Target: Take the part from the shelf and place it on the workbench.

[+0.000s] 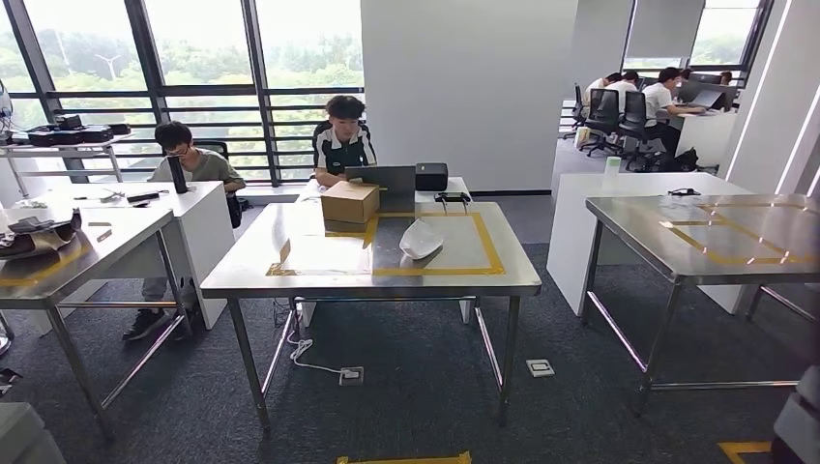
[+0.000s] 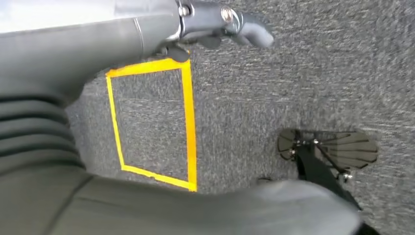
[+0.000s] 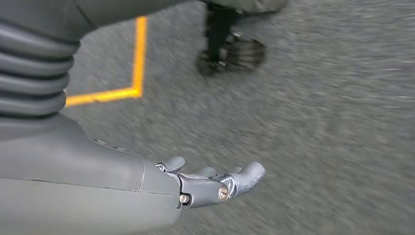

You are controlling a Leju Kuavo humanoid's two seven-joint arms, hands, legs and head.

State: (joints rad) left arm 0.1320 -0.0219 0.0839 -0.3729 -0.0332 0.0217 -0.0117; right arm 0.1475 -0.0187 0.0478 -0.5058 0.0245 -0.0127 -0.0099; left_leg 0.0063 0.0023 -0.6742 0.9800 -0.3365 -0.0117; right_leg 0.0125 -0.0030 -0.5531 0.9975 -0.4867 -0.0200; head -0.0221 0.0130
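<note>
The steel workbench (image 1: 242,280) stands straight ahead with a yellow tape rectangle on its top. Inside that rectangle lies a white curved part (image 1: 420,239), and a cardboard box (image 1: 349,201) sits at its far edge. My left hand (image 2: 220,22) hangs beside my body over grey carpet and a yellow tape square (image 2: 151,122); it holds nothing and its fingers are loosely apart. My right hand (image 3: 215,183) also hangs over the carpet with nothing in it, fingers slightly bent.
Two people sit behind the workbench, one at a laptop (image 1: 382,178). A steel table (image 1: 87,256) with clutter stands left, another taped steel table (image 1: 677,253) right. A cable and floor socket (image 1: 351,375) lie under the workbench. Yellow floor tape (image 1: 406,458) lies near me.
</note>
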